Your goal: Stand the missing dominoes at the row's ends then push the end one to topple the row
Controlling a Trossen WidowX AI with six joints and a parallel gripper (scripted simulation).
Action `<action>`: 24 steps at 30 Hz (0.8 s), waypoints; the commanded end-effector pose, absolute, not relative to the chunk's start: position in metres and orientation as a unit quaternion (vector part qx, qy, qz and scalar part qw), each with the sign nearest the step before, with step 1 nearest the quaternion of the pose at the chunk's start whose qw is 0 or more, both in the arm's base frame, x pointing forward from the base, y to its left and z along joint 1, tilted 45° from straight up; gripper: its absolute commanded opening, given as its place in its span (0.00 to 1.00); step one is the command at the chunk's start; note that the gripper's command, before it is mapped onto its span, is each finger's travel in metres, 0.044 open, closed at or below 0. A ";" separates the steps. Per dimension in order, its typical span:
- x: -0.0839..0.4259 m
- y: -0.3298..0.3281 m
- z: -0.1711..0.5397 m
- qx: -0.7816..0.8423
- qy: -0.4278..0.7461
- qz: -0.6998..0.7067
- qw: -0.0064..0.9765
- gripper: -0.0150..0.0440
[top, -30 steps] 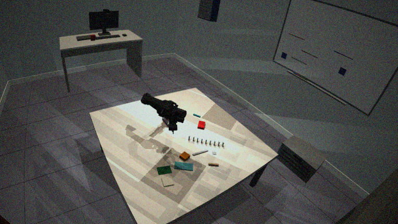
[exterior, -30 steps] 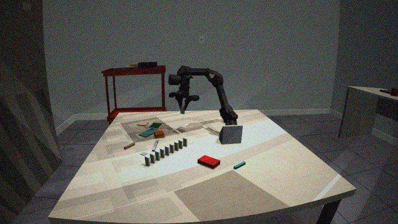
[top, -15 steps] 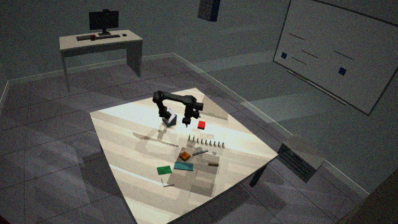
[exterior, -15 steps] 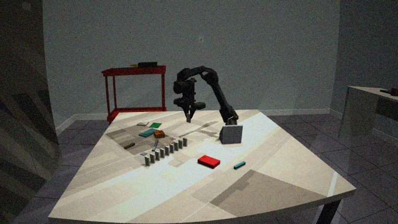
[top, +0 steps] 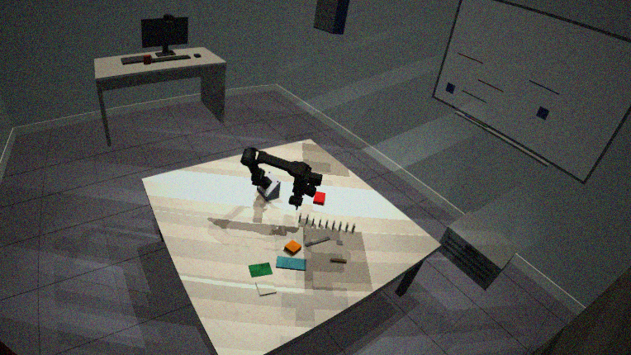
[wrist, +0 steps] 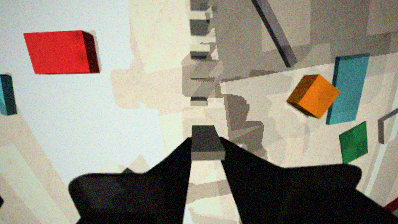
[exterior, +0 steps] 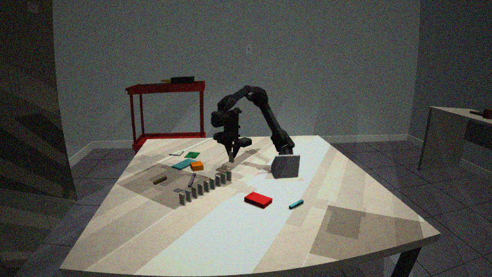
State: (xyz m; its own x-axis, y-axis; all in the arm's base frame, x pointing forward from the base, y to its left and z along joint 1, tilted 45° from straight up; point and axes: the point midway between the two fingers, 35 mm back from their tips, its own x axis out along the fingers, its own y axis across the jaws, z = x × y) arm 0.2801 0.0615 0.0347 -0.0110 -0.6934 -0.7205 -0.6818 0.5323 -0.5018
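My gripper (top: 296,205) (exterior: 231,155) (wrist: 204,141) is shut on a grey domino, which shows between the fingertips (exterior: 231,158) (wrist: 204,138). The domino hangs upright above the table, clear of its surface. A straight row of several evenly spaced standing dominoes (top: 326,223) (exterior: 206,186) (wrist: 200,27) runs across the table. In the wrist view the held domino is about in line with the row, off the end nearest the robot's fingers. Its exact height is hard to tell.
A red block (top: 319,197) (exterior: 257,199) (wrist: 60,52) lies on one side of the row. A grey bar (top: 317,241) (exterior: 192,180), a small flat grey piece (top: 339,242) (exterior: 177,189), a brown bar (top: 338,260), an orange block (top: 292,247) (wrist: 315,96) and a teal slab (top: 291,262) lie on the other.
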 end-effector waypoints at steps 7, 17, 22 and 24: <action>0.277 0.027 0.003 -0.488 0.712 -0.007 0.505 0.44; 0.270 0.000 -0.019 -0.489 0.713 -0.011 0.503 0.44; 0.270 0.000 -0.019 -0.489 0.713 -0.011 0.503 0.44; 0.270 0.000 -0.019 -0.489 0.713 -0.011 0.503 0.44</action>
